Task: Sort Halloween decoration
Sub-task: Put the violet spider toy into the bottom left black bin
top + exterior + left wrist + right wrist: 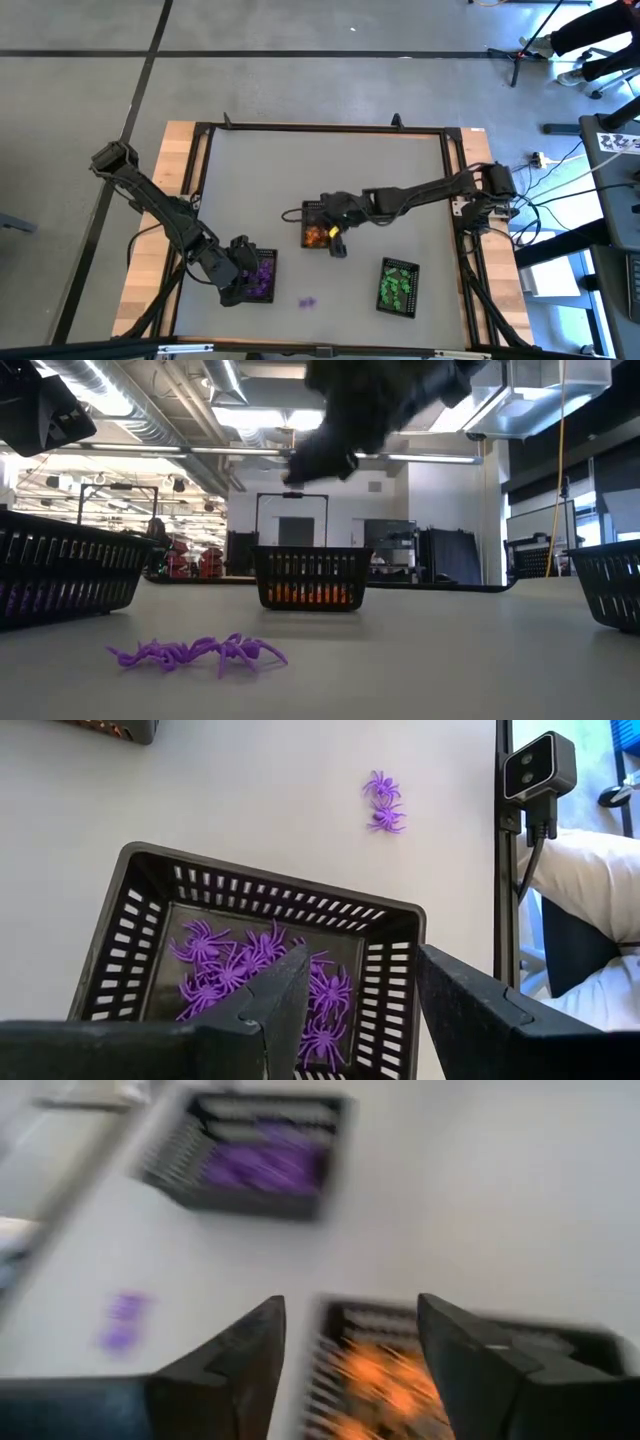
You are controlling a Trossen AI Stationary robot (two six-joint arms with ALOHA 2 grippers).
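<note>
Now, largest first.
Counter (pixel 300 180): I keep three trays well apart, one per colour.
Trays: purple (pixel 262 275), orange (pixel 315 228), green (pixel 399 286).
Right gripper (pixel 338 243): over orange tray's edge, fingers spread, holding nothing.
Left gripper (pixel 355 1010): above purple tray, fingers spread, empty.
Stray purple spiders (pixel 307 301): on counter, unsorted.
Writing: none readable.

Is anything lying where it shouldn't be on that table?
Yes. Two purple spiders lie loose on the bare table, between the tray of purple spiders and the tray of green trinkets. All other trinkets in view sit inside trays.
</note>
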